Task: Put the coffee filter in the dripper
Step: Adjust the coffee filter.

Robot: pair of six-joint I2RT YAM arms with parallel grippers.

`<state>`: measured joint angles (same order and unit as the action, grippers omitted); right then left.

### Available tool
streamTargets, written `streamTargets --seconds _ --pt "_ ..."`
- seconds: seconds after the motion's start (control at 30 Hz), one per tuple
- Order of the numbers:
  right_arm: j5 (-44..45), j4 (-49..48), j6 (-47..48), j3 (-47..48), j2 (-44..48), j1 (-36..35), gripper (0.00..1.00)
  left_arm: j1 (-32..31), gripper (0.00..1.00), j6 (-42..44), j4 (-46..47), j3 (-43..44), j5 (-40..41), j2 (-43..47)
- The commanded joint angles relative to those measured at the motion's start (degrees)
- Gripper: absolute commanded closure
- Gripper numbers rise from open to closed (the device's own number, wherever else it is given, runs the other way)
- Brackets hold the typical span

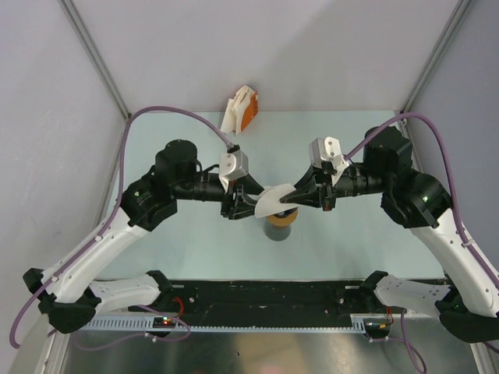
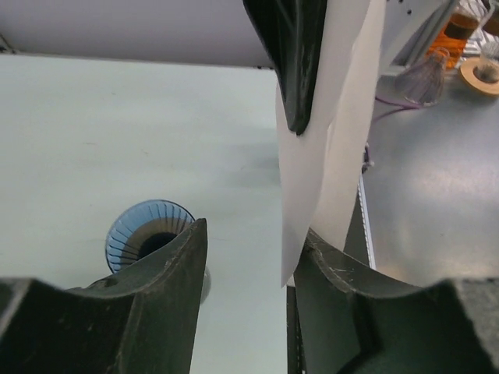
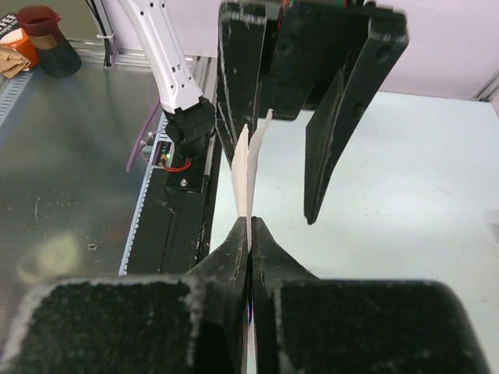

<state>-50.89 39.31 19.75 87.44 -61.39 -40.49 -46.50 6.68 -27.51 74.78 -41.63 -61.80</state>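
While the right hand (image 3: 249, 231) is pinched shut on one edge of the coffee filter (image 3: 246, 175), the left hand (image 2: 253, 234) stands partly open, a finger on either side of the white sheet. The sheet lies just beside one of those fingers; whether it touches I cannot tell. Between the two hands the filter hangs in the air, partly opened, above the worktop (image 2: 93, 132). The dripper (image 2: 148, 232) sits lower and off to one side of the sheet in the left wrist view, mouth up, with no filter in it.

The main risk, I judge, is the paper itself. If the left hand closes and the two hands pull unevenly, the thin sheet could crease or tear. Lowered only partly opened as it is, the filter would likely lie across the ribbed mouth rather than seat inside. The dripper also looks light, so a nudge from a finger on the way down could tip it.
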Motion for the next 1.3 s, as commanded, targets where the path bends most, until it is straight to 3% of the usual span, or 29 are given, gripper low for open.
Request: streamTargets --seconds 0.0,0.33,0.67,0.9,1.07,1.17,1.27 --pt "-0.39 2.65 2.28 0.61 0.25 -0.57 1.00 -0.53 0.49 -1.15 3.06 5.70 1.97 0.65" --pt "1.10 3.73 3.51 0.78 -0.64 -1.21 1.00 -2.70 0.51 -1.30 3.10 8.06 0.60 -0.91" --pt "0.75 -0.18 1.80 0.03 1.07 -1.25 1.00 -2.24 0.54 -4.07 3.42 4.58 0.74 -0.93" --pt "-0.22 -2.21 0.05 -0.77 1.94 -1.22 1.00 -1.12 0.71 -3.68 4.85 2.10 -4.73 -0.26" --pt "0.08 -3.24 -1.09 -0.82 2.29 -1.21 0.99 -1.06 0.95 -3.83 5.40 1.86 -5.74 0.21" --pt "1.65 -2.38 -0.74 -0.42 2.58 -1.21 0.82 -1.13 0.99 -3.28 5.44 1.54 -3.92 0.67" --pt "3.59 -0.38 1.46 0.80 2.63 -1.25 0.75 -1.06 1.00 -1.64 4.94 0.61 -1.74 1.49"
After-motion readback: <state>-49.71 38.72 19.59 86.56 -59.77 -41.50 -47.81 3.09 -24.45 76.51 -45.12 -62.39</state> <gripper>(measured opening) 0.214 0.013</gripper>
